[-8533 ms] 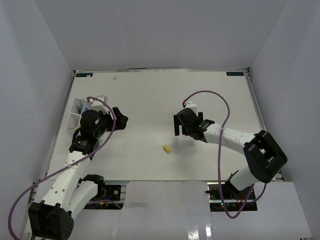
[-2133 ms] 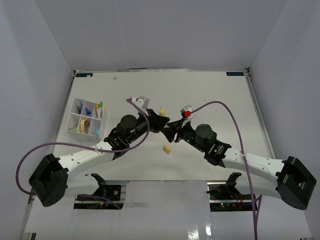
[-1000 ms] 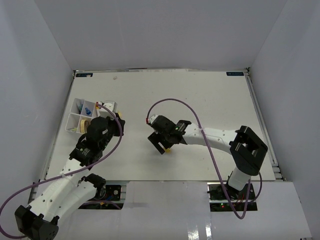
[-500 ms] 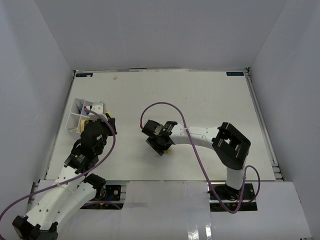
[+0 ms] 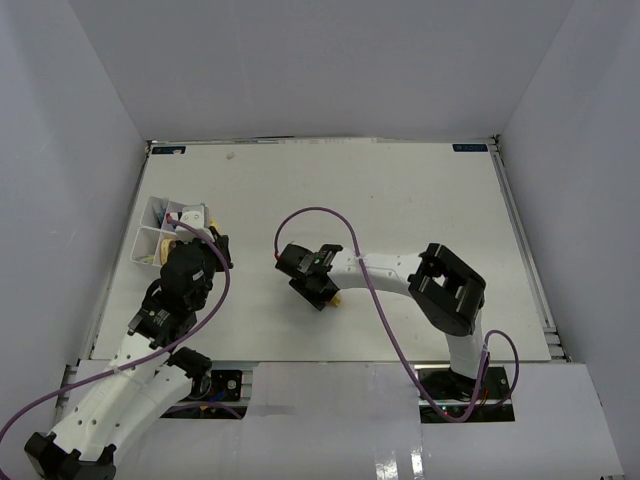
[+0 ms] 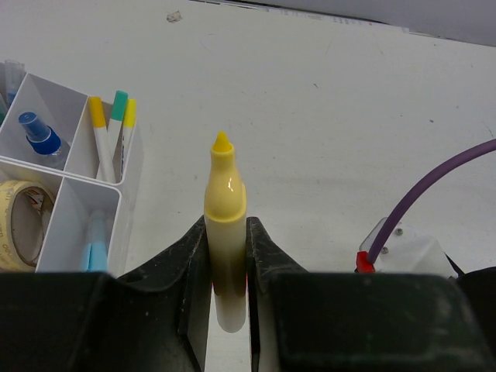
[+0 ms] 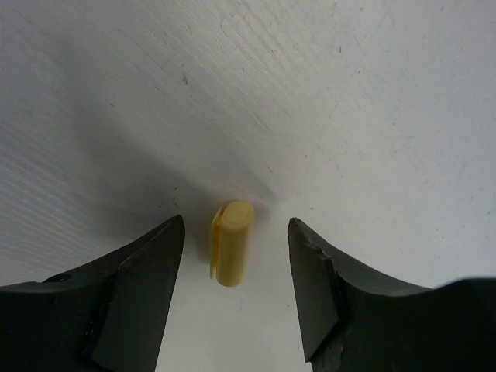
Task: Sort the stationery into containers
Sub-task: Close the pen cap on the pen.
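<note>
Nearest the arm bases, entry 1: right claw [image 5: 322, 289], pointed down at the table [image 5: 420, 190], jaws partly open, holding nothing.

Entry 2: yellow cap piece [image 7: 232, 242], lying flat on the table between this claw's two fingers [image 7: 136, 287], with a gap on either side and touching neither. Change: a second ago the jaws stood wider and the claw sat a little further right. The piece lies where it lay some eight seconds ago.

Entry 3: left claw [image 6: 226, 240], closed tight on a yellow marker [image 6: 225, 201]. The marker stands upright between the jaws, pointed tip away from the claw. Change: about two seconds ago this claw met the right one at mid-table; it has since drawn back to the left, just beside the tray.

Entry 4: white divided tray [image 6: 71, 175], ahead and left of the left claw, partly covered by that arm in the overhead view. Contents by compartment, from the claw outward:
- light-blue pen [image 6: 95, 246], nearest
- tan tape ring [image 6: 22, 221], left of the light-blue pen
- pens with yellow and teal caps [image 6: 111, 136], beyond the light-blue pen
- clear bottle with blue cap [image 6: 39, 138], left of the capped pens

Entry 5: purple cable [image 6: 422, 190], right of the left claw, arcing over bare table.
</note>
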You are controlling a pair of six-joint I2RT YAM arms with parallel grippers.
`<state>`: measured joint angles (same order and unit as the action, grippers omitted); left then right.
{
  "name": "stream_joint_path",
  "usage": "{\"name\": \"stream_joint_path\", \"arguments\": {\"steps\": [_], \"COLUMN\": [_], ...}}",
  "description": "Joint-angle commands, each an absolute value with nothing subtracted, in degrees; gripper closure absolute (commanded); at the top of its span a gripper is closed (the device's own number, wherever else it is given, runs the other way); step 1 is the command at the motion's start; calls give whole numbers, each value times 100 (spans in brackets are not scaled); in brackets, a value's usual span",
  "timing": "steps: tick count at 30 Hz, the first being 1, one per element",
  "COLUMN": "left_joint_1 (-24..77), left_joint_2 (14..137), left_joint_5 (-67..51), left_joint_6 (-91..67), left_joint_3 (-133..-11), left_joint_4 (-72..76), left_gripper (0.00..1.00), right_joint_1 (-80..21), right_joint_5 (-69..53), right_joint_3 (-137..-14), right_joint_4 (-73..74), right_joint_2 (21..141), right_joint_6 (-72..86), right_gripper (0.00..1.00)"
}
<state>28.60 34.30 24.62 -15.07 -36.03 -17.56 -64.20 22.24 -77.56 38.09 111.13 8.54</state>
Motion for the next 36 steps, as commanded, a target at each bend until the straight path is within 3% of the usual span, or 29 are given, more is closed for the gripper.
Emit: {"name": "stream_joint_path", "arguments": {"steps": [1, 12, 29, 33, 36], "left_joint_1": [2821, 2812, 2804, 2804, 2804], "left_joint_2": [3410, 3419, 3480, 3498, 3472], "left_joint_5": [2496, 2452, 2154, 1978, 1628], "left_joint_6": [-1521, -1521, -1477, -1459, -1433], "left_joint_3": [-3586, -3586, -3577, -3577, -3568], "left_joint_4": [-1696, -1687, -1626, -1600, -1521], "left_gripper": [98, 98, 98, 97, 97], "right_joint_1": [-6477, -6495, -6504, -6504, -6504], "right_joint_5": [2513, 2725, 2698, 2803, 2839], "right_joint_3": [-8033, -8051, -8059, -8042, -7954], "right_joint_4": [4078, 4315, 4315, 4298, 4175], "right_joint_2": [11249, 11399, 11364, 11259, 11031], "right_joint_6": [931, 1055, 1072, 1090, 1081], "right_gripper": [38, 40, 69, 81, 82]}}
